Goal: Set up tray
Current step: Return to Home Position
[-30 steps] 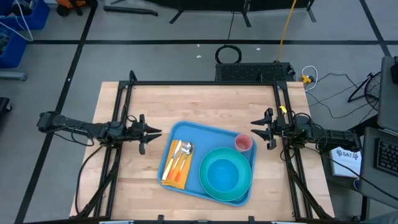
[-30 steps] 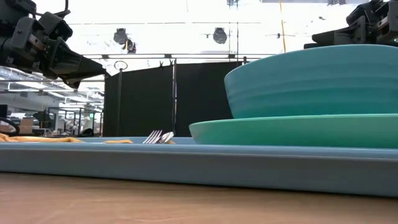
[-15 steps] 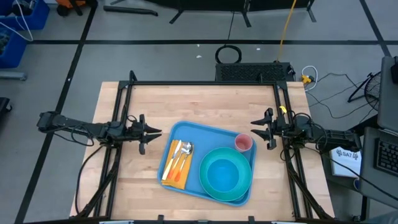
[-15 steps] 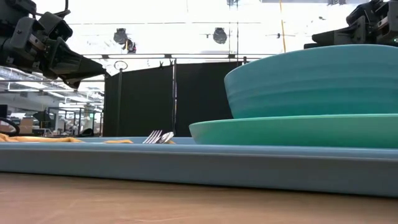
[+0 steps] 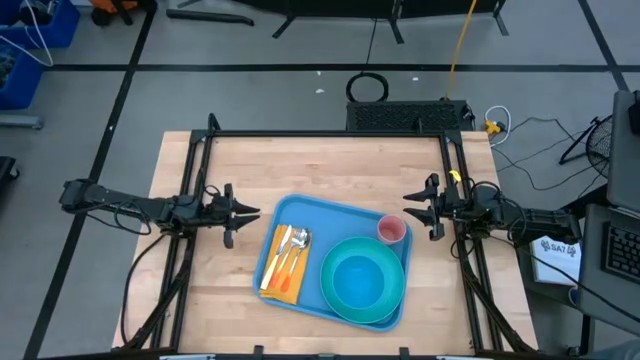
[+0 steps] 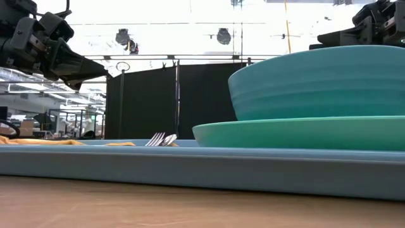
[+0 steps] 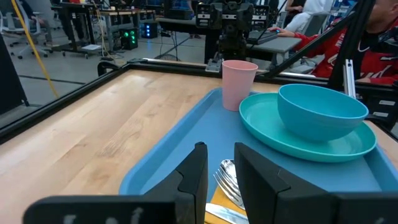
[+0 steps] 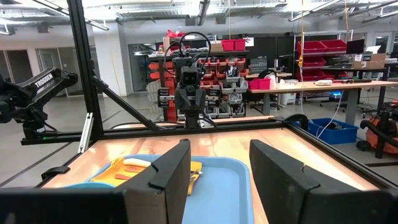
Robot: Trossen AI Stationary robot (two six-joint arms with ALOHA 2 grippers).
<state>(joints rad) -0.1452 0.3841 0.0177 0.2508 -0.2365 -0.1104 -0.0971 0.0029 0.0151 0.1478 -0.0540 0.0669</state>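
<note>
Blue rim of the tray hides most cutlery in the low view. Left gripper, nine o'clock of it, gapes narrowly; right gripper, three o'clock, partway, both empty.

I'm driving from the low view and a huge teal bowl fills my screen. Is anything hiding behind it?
Observer: Yes. A small pink plastic cup stands upright on the large flat blue plastic tray, in the corner nearest the right arm. It is just past the round turquoise plate under the teal bowl.
Operator: Ooh! Where are the two claws?
Observer: Both are off the tray, open and holding nothing. The left claw is beside the tray's left edge and the right claw is beside its right edge, near the cup.
Operator: What's the yellow thing?
Observer: A yellow-orange folded napkin with cutlery laid on top.
</note>
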